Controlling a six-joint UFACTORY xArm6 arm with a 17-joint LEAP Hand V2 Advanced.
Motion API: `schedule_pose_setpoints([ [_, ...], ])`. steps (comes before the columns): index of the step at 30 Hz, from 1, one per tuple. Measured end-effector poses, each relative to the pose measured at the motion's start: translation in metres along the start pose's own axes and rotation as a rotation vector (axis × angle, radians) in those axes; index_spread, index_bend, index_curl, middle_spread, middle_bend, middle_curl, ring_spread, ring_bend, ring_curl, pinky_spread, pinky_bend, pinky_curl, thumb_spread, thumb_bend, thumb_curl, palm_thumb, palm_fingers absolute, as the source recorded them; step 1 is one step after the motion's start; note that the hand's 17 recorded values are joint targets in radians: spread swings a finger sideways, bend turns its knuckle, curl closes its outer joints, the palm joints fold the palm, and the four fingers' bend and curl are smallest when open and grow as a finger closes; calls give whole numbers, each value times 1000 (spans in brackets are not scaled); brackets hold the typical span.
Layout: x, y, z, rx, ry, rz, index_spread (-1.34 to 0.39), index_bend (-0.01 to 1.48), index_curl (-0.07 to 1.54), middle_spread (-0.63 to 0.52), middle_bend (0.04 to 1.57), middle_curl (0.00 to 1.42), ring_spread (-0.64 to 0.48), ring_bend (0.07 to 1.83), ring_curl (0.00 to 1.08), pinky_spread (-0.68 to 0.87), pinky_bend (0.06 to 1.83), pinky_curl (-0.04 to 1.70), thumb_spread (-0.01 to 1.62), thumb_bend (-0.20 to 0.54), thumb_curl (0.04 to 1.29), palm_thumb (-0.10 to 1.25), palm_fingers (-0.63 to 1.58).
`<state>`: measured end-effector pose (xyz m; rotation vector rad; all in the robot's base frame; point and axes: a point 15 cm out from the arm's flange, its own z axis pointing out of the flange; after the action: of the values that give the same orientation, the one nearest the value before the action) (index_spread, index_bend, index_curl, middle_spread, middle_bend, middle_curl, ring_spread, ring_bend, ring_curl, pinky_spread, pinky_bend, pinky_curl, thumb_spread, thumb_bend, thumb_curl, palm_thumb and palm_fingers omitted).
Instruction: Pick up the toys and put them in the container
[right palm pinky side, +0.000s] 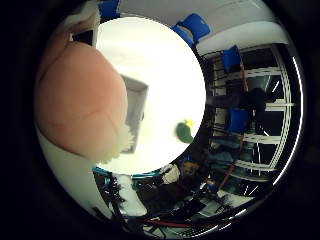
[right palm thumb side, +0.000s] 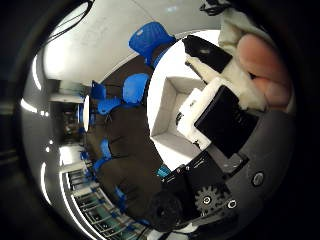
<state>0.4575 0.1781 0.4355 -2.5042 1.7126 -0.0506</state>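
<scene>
A pink and cream soft toy (right palm pinky side: 80, 100) fills much of the right little finger side palm view, close against the palm. In the right thumb side palm view the same toy (right palm thumb side: 265, 55) sits beside my hand (right palm thumb side: 215, 110), whose white and black fingers curl against it. The hand holds it above a round white table (right palm pinky side: 165, 70). A small green toy (right palm pinky side: 186, 130) lies on the table near its edge. A pale boxy thing (right palm pinky side: 136, 103) shows beside the pink toy; I cannot tell whether it is the container.
Blue chairs (right palm pinky side: 196, 26) stand around the white table, and more blue chairs (right palm thumb side: 135, 88) stand at another white table. Windows (right palm pinky side: 262, 110) line the room's far side. The hand's geared body (right palm thumb side: 205, 200) shows at the edge of the thumb side view.
</scene>
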Motion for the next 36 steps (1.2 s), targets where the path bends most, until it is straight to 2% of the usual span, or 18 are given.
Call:
schedule_pose_setpoints([
  [2, -11, -1, 5, -10, -46, -1, -262, 744, 890, -200, 1108, 863, -251, 1233, 728, -339, 1009, 948, 1270, -40, 399, 746, 1034],
  [3, -15, -1, 7, -16, -62, 0, -271, 572, 850, -208, 1051, 830, -260, 1206, 700, -389, 998, 913, 1276, -50, 382, 679, 862],
  [4, -17, 0, 9, -25, -75, 0, -283, 464, 842, -212, 995, 808, -257, 1194, 698, -428, 1017, 900, 1280, -42, 371, 637, 721],
  [5, -18, 3, 10, -39, -80, -4, -360, 355, 762, -206, 861, 751, -220, 1096, 657, -365, 962, 890, 1280, -34, 351, 580, 377],
  [6, -18, 8, 12, -62, -82, -6, -413, 344, 701, -178, 743, 697, -162, 1022, 615, -248, 873, 876, 1279, -30, 335, 548, 199],
  [9, -17, 23, 19, -129, -87, -20, -471, 264, 553, -87, 552, 557, 52, 794, 471, 173, 708, 758, 1272, -16, 311, 522, 3],
  [12, -2, 28, 20, -146, -90, -12, -471, 186, 467, -40, 448, 474, 156, 646, 381, 394, 639, 651, 1267, -20, 300, 514, -23],
  [15, 14, 35, 15, -156, -92, -1, -452, 158, 394, -12, 377, 417, 203, 572, 328, 485, 579, 566, 1245, -27, 282, 458, -2],
  [25, 107, 108, -56, -112, -71, 83, -402, 152, 296, 24, 294, 352, 223, 457, 259, 507, 515, 431, 1199, -20, 251, 372, 66],
  [32, 204, 175, -86, -71, -10, 230, -386, 149, 262, 55, 267, 338, 238, 415, 243, 504, 513, 377, 1172, -21, 244, 331, 68],
  [36, 254, 217, -86, -83, 1, 328, -375, 149, 256, 80, 254, 334, 245, 399, 241, 497, 517, 358, 1163, -20, 244, 326, 62],
])
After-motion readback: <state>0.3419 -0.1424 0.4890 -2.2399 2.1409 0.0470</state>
